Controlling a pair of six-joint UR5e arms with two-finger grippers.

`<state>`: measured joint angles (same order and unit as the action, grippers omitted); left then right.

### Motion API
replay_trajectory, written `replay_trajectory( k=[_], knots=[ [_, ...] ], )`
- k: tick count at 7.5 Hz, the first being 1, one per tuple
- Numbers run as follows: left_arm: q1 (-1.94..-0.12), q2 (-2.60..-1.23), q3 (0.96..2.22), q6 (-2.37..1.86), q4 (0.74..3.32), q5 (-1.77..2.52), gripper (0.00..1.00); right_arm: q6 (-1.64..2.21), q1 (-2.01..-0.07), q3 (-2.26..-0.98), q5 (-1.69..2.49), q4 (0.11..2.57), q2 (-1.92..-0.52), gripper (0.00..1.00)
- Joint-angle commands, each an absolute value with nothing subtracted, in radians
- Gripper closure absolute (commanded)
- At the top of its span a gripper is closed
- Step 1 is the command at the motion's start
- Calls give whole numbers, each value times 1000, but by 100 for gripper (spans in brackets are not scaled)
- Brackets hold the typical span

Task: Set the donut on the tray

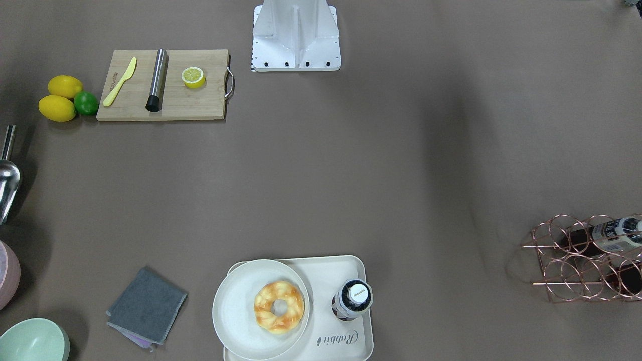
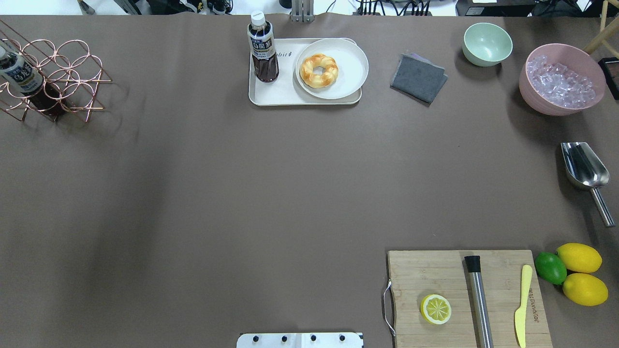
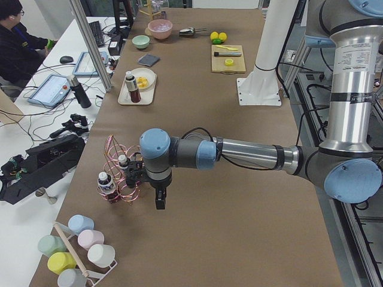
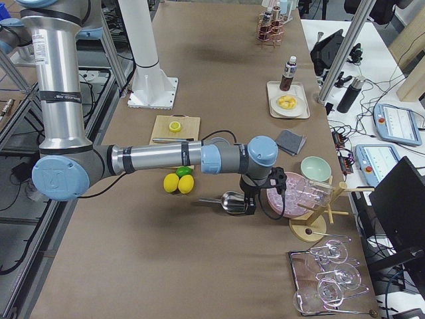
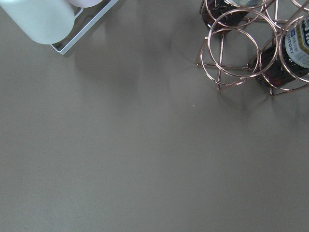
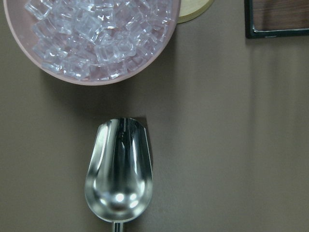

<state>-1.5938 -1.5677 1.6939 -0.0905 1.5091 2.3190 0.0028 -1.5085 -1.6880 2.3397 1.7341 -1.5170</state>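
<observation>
The donut lies on a round off-white plate that rests on the cream tray, at the table's far middle in the overhead view, where the donut, the plate and the tray all show. A dark drink bottle stands on the tray beside the plate. My left gripper hangs over bare table by the copper rack, far from the tray. My right gripper hangs over the metal scoop. Whether either gripper is open or shut I cannot tell.
A copper wire rack with bottles stands far left. A grey cloth, a green bowl, a pink bowl of ice and a scoop are on the right. A cutting board with a lemon half is near right.
</observation>
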Motion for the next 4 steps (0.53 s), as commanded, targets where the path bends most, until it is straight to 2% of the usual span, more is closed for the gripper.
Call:
replay_trajectory(
  k=[1,4],
  knots=[
    [-1594,-1562,1694,-91,1511,2321,2,-95,-1558,-1809,2283,2002,-1485,0],
    [-1594,-1560,1694,-89,1511,2318,2,-230,-1559,-1721,2279,1965,-1549,0]
  ],
)
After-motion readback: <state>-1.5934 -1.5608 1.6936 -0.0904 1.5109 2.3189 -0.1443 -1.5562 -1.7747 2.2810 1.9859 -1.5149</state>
